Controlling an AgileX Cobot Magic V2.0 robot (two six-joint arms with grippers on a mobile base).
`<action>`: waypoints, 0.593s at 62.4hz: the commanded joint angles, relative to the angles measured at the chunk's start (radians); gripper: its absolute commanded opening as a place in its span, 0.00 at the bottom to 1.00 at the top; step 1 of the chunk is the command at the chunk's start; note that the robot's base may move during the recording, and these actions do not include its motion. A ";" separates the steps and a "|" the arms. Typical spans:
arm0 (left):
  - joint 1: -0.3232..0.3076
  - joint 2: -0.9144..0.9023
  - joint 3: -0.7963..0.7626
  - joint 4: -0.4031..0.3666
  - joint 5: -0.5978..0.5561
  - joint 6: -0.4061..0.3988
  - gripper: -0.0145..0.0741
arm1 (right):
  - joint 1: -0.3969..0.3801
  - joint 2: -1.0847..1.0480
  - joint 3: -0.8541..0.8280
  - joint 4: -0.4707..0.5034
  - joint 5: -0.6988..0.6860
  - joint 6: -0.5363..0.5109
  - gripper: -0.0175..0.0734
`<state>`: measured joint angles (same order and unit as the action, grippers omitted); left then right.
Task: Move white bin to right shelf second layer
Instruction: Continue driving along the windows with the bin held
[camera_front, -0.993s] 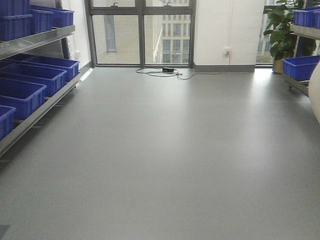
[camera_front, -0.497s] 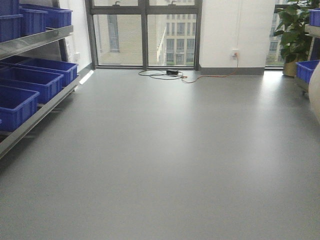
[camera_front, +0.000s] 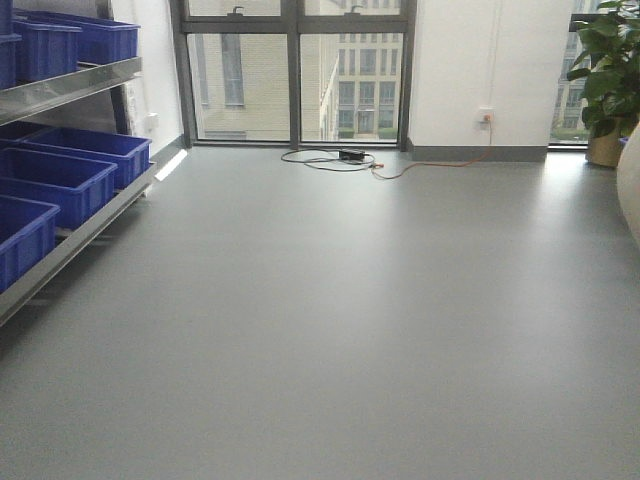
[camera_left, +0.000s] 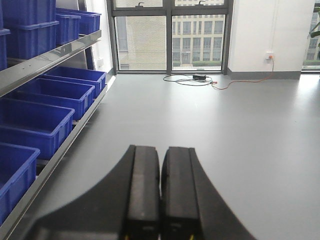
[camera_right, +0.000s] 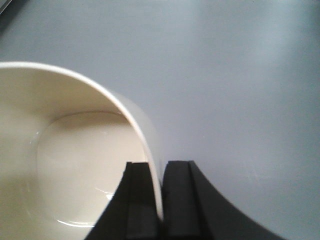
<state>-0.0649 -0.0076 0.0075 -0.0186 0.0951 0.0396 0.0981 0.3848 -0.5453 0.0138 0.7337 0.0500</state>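
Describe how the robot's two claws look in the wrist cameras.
Both the left claw and the right claw are matte black: two flat, blocky fingers side by side, flaring in a smooth curve into a black base. No cables or labels show; faint yellowish specks sit low on the left one. The arms are out of view.

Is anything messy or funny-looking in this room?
Only a little. A loose black cable and an orange cord lie on the floor by the window, the cord running to the wall socket. The white bin looks fine, pinched by its rim in the right gripper.
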 joint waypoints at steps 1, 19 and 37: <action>-0.004 -0.017 0.027 -0.008 -0.080 -0.005 0.26 | -0.005 0.004 -0.030 0.000 -0.093 -0.002 0.25; -0.004 -0.017 0.027 -0.008 -0.080 -0.005 0.26 | -0.005 0.004 -0.030 0.000 -0.093 -0.002 0.25; -0.004 -0.017 0.027 -0.008 -0.080 -0.005 0.26 | -0.005 0.004 -0.030 0.000 -0.093 -0.002 0.25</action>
<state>-0.0649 -0.0076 0.0075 -0.0186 0.0951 0.0396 0.0981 0.3848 -0.5453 0.0138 0.7337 0.0500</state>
